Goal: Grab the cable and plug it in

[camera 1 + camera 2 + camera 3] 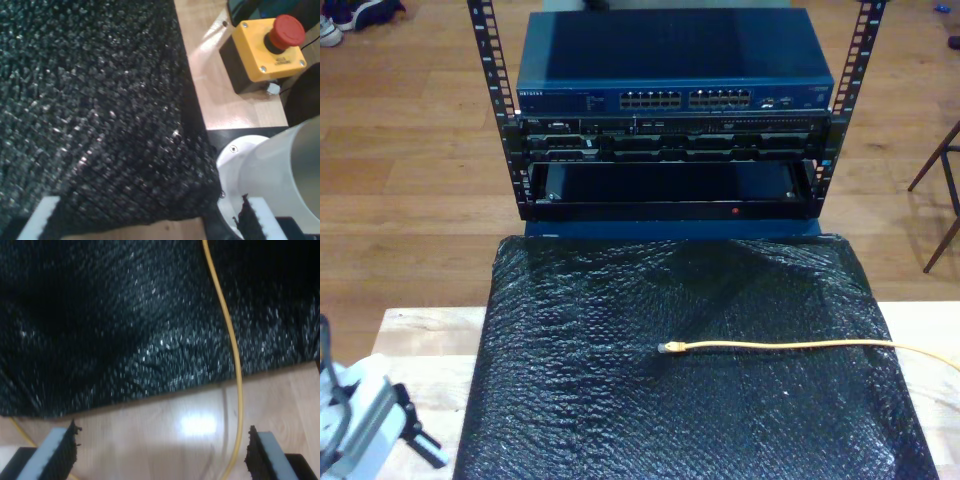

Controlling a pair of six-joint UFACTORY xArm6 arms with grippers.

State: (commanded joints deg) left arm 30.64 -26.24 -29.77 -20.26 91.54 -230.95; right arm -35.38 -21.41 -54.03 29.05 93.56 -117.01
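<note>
You look down on a wooden plank floor (410,130) in warm brown, running behind and to both sides of a black equipment rack (670,120). The rack holds a blue network switch (675,70) with rows of ports, and darker units beneath it. In front lies a light wooden table (420,345), mostly covered by a black bubble-textured mat (690,400). A dark chair leg (942,200) stands at the exterior view's right edge. Glare from overhead light spots the tabletop.

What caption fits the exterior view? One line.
Yellow network cable lying on black bubble-wrap mat, plug pointing left, in front of the network switch in its rack.
</note>
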